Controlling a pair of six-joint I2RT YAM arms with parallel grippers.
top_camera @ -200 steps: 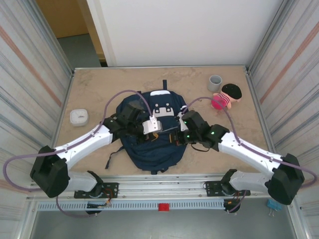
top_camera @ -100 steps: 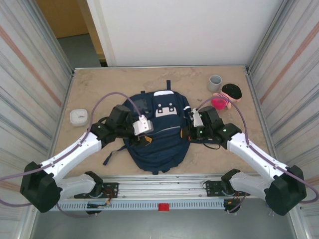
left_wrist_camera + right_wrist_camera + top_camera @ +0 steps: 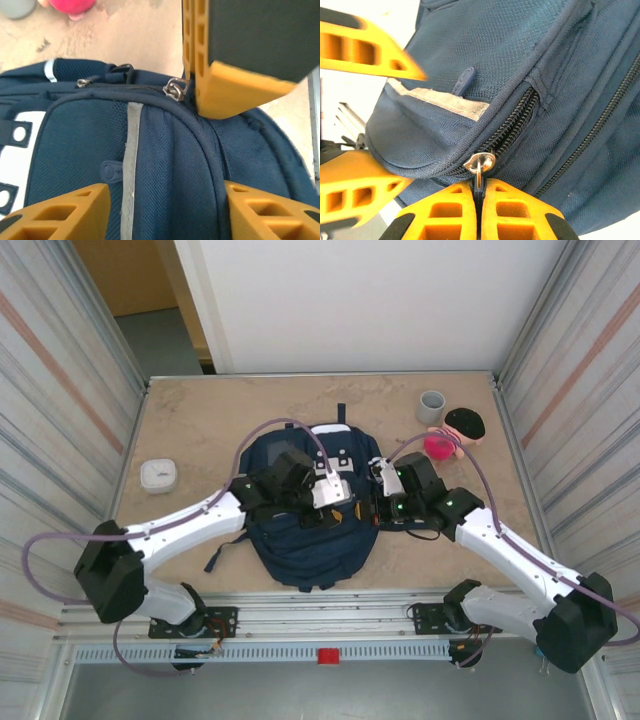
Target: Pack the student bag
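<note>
- Right gripper (image 3: pixel 478 189): jaws pressed together on the metal zipper pull (image 3: pixel 479 163), at the end of a zipper on the student bag (image 3: pixel 300 535).
- Left gripper (image 3: pixel 165 192): jaws stand apart, straddling the bag's navy fabric and a pale stripe (image 3: pixel 131 150); nothing is clamped.
- The two grippers sit just beside each other over the bag's right half.
- The bag lies flat at the centre of the table (image 3: pixel 200 420), between the arms.
- A grey cup (image 3: pixel 431 406) and a doll (image 3: pixel 455 435) stand at the far right. A white puck (image 3: pixel 158 475) lies at the left, well apart from the bag.
</note>
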